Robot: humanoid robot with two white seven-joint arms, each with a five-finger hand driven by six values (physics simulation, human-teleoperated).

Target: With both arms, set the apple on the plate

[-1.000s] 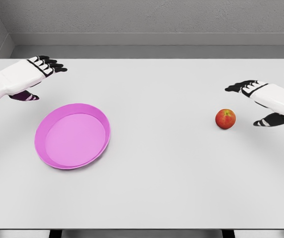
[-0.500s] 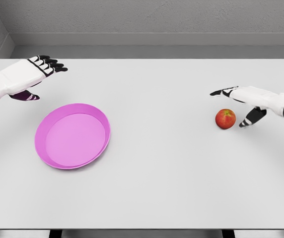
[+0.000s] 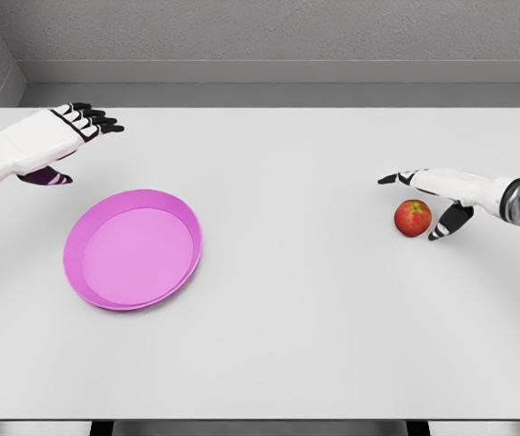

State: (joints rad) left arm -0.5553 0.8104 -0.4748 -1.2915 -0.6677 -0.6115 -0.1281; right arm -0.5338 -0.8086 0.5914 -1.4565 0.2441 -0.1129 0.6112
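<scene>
The right robot hand [image 3: 435, 193] is reaching with fingers spread around one red apple [image 3: 413, 218], not gripping it. One pink plate [image 3: 133, 249] is sitting well apart on the white desk [image 3: 287, 327]. Farther back, the left robot hand [image 3: 46, 141] is hovering, fingers extended and holding nothing.

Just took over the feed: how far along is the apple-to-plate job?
Early. Nothing is placed: the apple sits on the table, far right of the empty pink plate. In hand: the right hand is open around the apple, fingers behind it and thumb beside it, not closed. The left hand hovers open beyond the plate. Left: grasp, carry, place.
</scene>
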